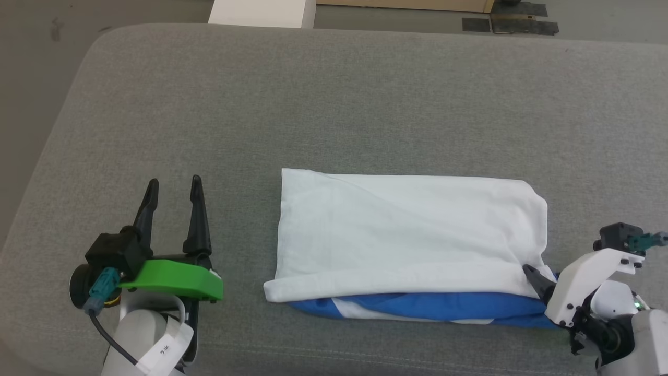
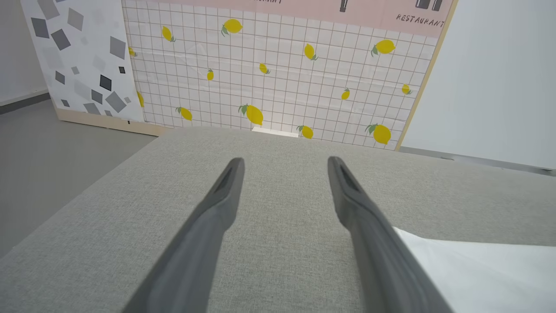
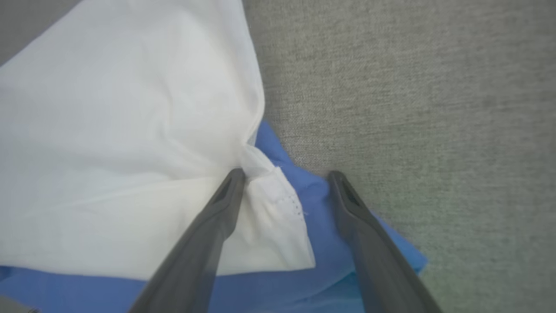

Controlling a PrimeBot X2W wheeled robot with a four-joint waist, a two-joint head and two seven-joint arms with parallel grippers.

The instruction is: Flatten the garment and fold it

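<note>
Where the grey padded surface [image 1: 334, 104] takes up most of the head view, the garment [image 1: 412, 230] lies in the lower middle and lower right of the frame. It is folded into a long rectangle. A white layer sits on top, and a band of bright blue shows from under it along the lower edge. A few soft creases run across the white.

The left gripper [image 1: 175, 181] is at the lower left of the head view, well apart from the shirt's left edge, with a green bracket [image 1: 172, 279] on its wrist. Its two dark fingers are spread and point up the frame over bare grey cloth. In the left wrist view those fingers stand wide with nothing between them. A corner of white fabric shows at the lower right, and a panel printed with lemons [image 2: 278, 65] stands past the far edge of the surface.

The right gripper [image 3: 286, 173] is at the shirt's lower right corner. In the right wrist view its fingers are spread, not pinching. A white stitched corner lies in the gap between them. One fingertip [image 3: 234, 176] touches the white fold, and the other sits over the blue layer. In the head view one dark finger tip meets the cloth where white and blue join, at the lower right.
</note>
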